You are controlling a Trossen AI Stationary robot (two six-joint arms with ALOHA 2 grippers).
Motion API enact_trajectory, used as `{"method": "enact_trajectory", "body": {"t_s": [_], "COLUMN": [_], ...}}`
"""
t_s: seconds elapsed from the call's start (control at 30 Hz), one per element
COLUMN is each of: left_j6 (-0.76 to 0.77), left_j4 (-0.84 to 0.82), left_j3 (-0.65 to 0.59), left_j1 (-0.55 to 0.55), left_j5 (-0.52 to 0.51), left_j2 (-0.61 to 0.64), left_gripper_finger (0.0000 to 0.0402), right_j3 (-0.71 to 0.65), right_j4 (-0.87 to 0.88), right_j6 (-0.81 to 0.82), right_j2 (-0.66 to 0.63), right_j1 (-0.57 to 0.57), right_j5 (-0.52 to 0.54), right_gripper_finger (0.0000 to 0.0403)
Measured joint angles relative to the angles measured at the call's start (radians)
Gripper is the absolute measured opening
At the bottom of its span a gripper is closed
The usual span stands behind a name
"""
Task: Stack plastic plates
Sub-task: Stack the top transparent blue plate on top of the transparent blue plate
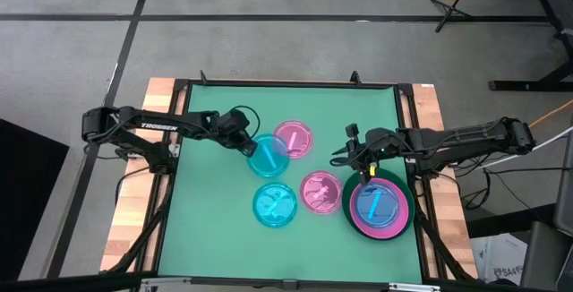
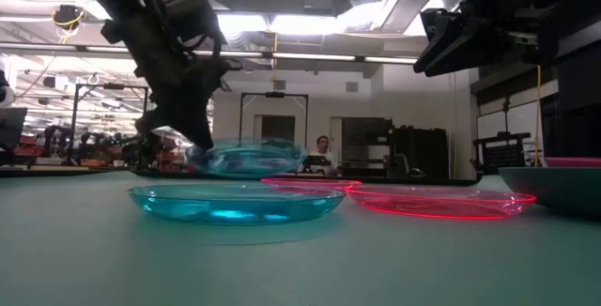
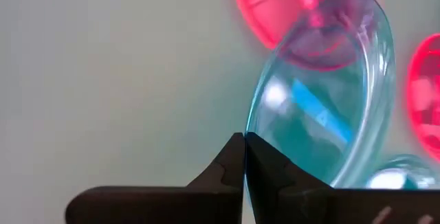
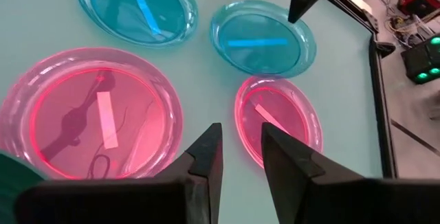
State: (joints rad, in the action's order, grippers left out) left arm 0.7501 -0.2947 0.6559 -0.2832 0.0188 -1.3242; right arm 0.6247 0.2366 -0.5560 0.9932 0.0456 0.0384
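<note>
Cyan plate (image 1: 269, 155) — left claw (image 1: 249, 147) clamped

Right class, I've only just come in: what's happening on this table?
The left tool is shut on the rim of a small translucent cyan plastic plate, lifting it off the green table. The right tool hovers, holding nothing, beside a stack on a large dark green plate. Three small plates lie loose.

white "trossen" lettering along the left arm (image 1: 148, 125), nothing else legible
</note>
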Motion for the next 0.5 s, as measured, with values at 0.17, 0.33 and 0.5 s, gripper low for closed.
{"method": "enact_trajectory", "body": {"t_s": [0.17, 0.33, 0.5], "left_j6": [0.007, 0.032, 0.033], "left_j4": [0.075, 0.162, 0.257], "left_j3": [0.000, 0.000, 0.000], "left_j1": [0.001, 0.017, 0.048], "left_j5": [0.054, 0.061, 0.022], "left_j2": [0.000, 0.000, 0.000], "left_gripper_finger": [0.0000, 0.0000, 0.0000], "right_j3": [0.000, 0.000, 0.000], "right_j4": [-0.001, -0.003, -0.006], "right_j6": [0.000, 0.112, 0.232], "right_j2": [0.000, 0.000, 0.000], "right_j1": [0.000, 0.000, 0.000], "right_j5": [0.032, 0.106, 0.181], "right_gripper_finger": [0.0092, 0.0092, 0.0092]}}
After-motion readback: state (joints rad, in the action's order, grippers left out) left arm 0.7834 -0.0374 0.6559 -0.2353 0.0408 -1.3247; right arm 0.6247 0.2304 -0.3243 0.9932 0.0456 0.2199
